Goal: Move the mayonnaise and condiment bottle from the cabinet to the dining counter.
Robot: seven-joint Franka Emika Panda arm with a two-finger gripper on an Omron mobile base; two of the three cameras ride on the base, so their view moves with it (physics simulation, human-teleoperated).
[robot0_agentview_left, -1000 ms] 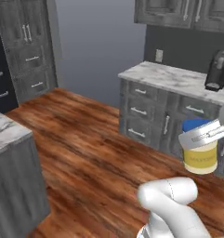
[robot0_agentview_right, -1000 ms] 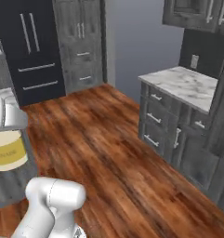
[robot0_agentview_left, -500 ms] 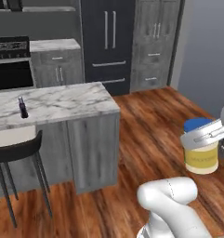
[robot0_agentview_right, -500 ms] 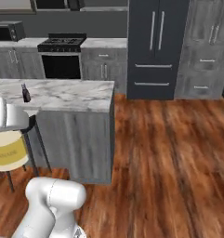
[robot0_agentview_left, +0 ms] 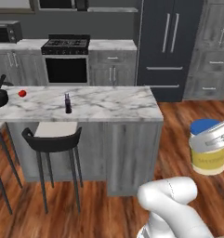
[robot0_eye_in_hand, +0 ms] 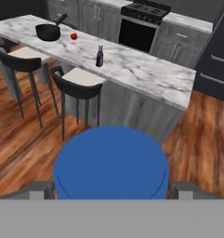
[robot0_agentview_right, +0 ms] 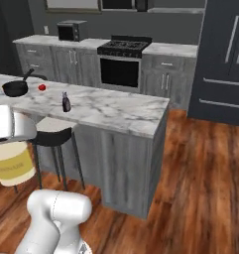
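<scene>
Swinging with the base, the view now faces the dining counter [robot0_agentview_left: 99, 104], condiment bottle [robot0_agentview_left: 68, 103] on its tabletop; gripper [robot0_agentview_left: 214, 138] clasps the mayonnaise [robot0_agentview_left: 207, 153], undelivered.

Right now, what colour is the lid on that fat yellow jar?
Blue screw lid, clearest in the hand view.

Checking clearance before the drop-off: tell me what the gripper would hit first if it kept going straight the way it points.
Probably the wood floor beside the dining counter. The gripper, closed on the mayonnaise, points downward short of the counter's end; depth is unclear, so the counter's grey base might come first.
</scene>
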